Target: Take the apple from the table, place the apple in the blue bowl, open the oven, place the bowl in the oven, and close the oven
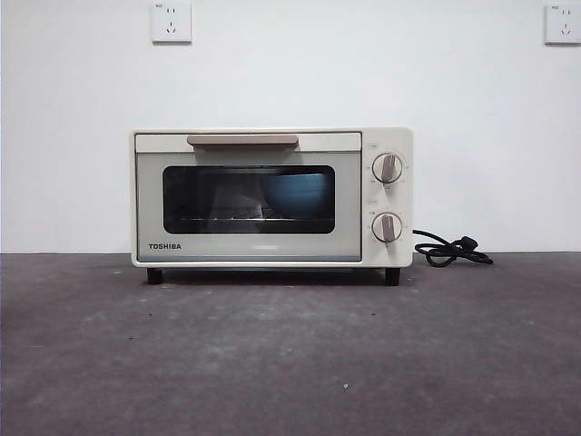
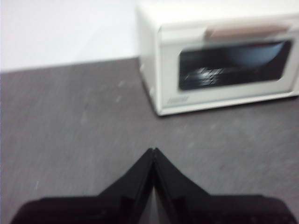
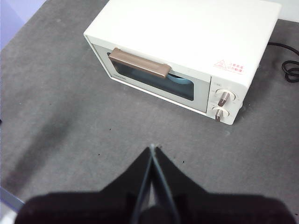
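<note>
Left to right across the front view: bare dark grey speckled worktop (image 1: 73, 345), then the cream-white boxy TOSHIBA toaster oven (image 1: 263, 245) standing at mid-worktop against the white wall, its door shut, beige bar handle (image 1: 242, 140) along the door's top edge, two knobs (image 1: 387, 197) on its right panel, and a black power cord (image 1: 451, 251) coiled on the worktop just beside its right side.

The glossy round blue bowl (image 1: 298, 195) shows through the dark glass window, inside the oven on the rack, toward the right half of the cavity. The apple cannot be seen; likely in the bowl, but the glass is too dark to tell.

Left tool (image 2: 153, 151): jaws pressed together, gripping nothing, held over bare worktop well apart from the oven, which lies ahead of it and off to one side. Right tool (image 3: 153, 148): jaws also together, empty, high over the worktop, looking down on the oven's front and top; the handle's long axis runs across the door. It appears nearer the door than the left tool.

Judgement: task looks finished, both arms clear of the oven.
</note>
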`<state>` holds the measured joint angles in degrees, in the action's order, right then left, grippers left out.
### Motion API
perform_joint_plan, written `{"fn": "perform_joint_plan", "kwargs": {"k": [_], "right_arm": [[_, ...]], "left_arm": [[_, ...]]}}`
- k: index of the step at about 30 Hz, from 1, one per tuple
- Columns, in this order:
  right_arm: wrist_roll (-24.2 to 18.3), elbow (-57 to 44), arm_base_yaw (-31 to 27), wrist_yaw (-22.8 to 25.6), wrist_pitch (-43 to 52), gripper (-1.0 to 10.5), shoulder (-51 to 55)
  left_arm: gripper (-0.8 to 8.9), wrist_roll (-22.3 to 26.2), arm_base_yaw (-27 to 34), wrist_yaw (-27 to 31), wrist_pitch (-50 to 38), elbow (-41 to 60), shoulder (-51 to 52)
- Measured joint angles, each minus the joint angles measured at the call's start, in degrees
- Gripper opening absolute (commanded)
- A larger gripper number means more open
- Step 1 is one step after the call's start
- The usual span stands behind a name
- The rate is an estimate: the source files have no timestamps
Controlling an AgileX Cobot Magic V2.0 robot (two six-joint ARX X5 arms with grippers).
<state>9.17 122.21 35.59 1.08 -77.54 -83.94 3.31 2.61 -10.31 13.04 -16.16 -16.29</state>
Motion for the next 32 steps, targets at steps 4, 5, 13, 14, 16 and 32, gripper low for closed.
{"fn": "perform_joint_plan", "kwargs": {"k": [4,5,13,14,16,32], "right_arm": [[0.0,0.0,0.0,-0.02,0.0,0.0,0.0],[0.0,0.0,0.0,0.0,0.0,0.0,0.0],[0.0,0.0,0.0,0.09,0.0,0.0,-0.07],[0.0,0.0,0.0,0.31,-0.02,0.0,-0.07],[0.0,0.0,0.0,0.66,0.0,0.0,-0.07],[0.0,0.0,0.0,2.01,-0.02,0.0,-0.07]], "left_arm": [[-0.04,-1.2,0.0,2.95,-2.62,8.7,7.61],[-0.04,-1.42,0.0,3.17,-2.67,10.6,9.35],[-0.04,-2.47,0.0,5.7,-5.27,15.15,15.61],[-0.04,-2.47,0.0,6.95,-4.94,15.15,15.8],[-0.04,-2.47,0.0,9.11,-4.59,15.15,15.85],[-0.04,-3.41,-1.07,9.55,-3.04,15.15,15.91]]}}
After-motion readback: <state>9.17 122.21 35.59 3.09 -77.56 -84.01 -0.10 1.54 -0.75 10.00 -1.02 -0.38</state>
